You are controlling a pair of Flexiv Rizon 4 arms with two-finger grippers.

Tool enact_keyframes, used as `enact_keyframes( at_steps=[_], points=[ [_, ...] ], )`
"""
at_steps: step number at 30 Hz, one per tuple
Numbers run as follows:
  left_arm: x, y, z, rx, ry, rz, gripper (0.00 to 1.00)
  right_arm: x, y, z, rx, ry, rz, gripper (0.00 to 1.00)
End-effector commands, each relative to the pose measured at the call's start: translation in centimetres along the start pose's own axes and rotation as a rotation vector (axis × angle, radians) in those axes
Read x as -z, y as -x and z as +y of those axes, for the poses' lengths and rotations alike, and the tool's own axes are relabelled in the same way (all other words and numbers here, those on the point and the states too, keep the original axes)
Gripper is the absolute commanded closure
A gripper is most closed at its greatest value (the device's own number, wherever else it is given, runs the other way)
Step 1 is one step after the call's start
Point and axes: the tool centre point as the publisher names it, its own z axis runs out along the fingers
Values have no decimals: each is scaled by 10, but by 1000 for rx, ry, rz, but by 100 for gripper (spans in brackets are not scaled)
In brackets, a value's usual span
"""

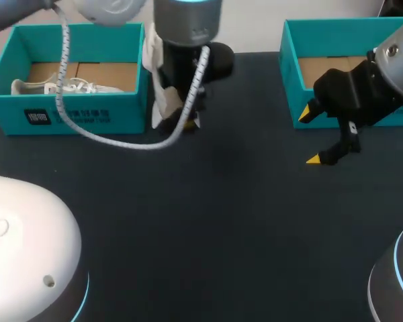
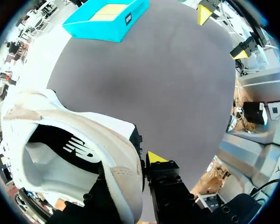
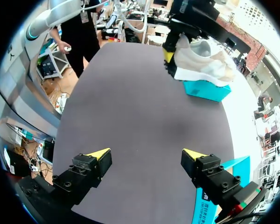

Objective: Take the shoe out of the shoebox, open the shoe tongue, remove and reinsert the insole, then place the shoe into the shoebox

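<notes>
A white and beige shoe (image 1: 162, 90) hangs above the dark table, just right of the left teal shoebox (image 1: 67, 114). My left gripper (image 1: 186, 114) is shut on it. In the left wrist view the shoe (image 2: 79, 140) shows its dark opening, and its collar wall is pinched between the fingers of the left gripper (image 2: 140, 165), one finger hidden inside. A second white shoe (image 1: 60, 86) lies in the left shoebox. My right gripper (image 1: 311, 136) stands open in front of the right teal shoebox (image 1: 292, 80), holding nothing. From the right gripper (image 3: 147, 156), the held shoe (image 3: 203, 58) is far ahead.
The wide dark table surface (image 1: 221, 221) lies between both arms. A grey cable (image 1: 107, 137) loops down from my left arm over the left box's front. The right shoebox shows only its cardboard floor (image 1: 329, 66).
</notes>
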Motion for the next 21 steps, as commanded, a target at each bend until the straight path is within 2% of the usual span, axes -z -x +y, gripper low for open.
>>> enact_keyframes(
  at_steps=[1,10,17,21],
  points=[
    [8,39,33,20,-36,13,100,-2,1,0,0,-2,0,0],
    [25,106,79,75,-61,17,100,-2,1,0,0,-2,0,0],
    [22,168,110,8,-27,-11,100,-2,1,0,0,-2,0,0],
    [23,205,131,-9,-54,-15,100,-2,1,0,0,-2,0,0]
  ],
)
